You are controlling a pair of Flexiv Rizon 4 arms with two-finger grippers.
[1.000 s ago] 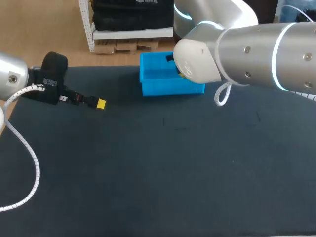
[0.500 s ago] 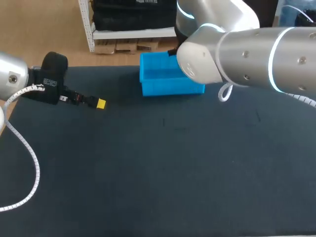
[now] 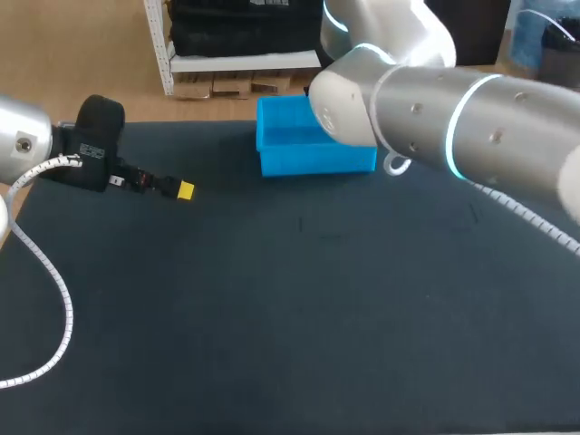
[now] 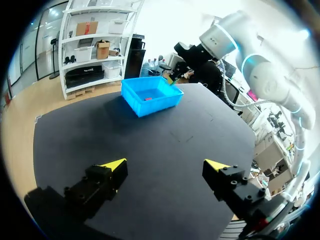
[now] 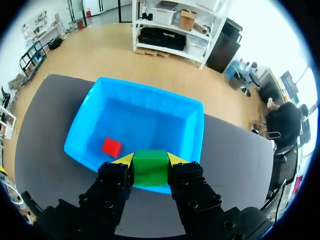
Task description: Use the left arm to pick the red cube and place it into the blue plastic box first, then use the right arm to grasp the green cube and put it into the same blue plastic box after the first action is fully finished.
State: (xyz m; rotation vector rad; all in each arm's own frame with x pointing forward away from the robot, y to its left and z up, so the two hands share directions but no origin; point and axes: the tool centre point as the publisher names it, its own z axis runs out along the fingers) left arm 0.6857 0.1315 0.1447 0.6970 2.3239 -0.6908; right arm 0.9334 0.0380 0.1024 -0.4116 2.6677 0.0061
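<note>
1. The right gripper (image 5: 150, 161) was clenched on the green cube (image 5: 150, 170), one yellow tip pressed to each side. The grip looked square and secure.
2. Just ahead of the held cube stood the near wall of the blue plastic box (image 5: 150, 125). In the right wrist view the cube seemed to hang over that wall rather than over the box's floor. Its height above the rim could not be told.
3. Farther in, the red cube (image 5: 111, 147) lay on the box's floor, off to one side, so the first half of the task looked finished.
4. The step in hand was judged to be bringing the green cube over the box and letting it go. Done well, the cube would go a little farther ahead until bare floor lay under it, beside the red cube and not above it. The fingers would part only after it had sunk between the walls.
5. Farthest from the work, the left gripper (image 3: 184, 190) hung released and empty over the dark table (image 3: 299, 317), well apart from the box.
</note>
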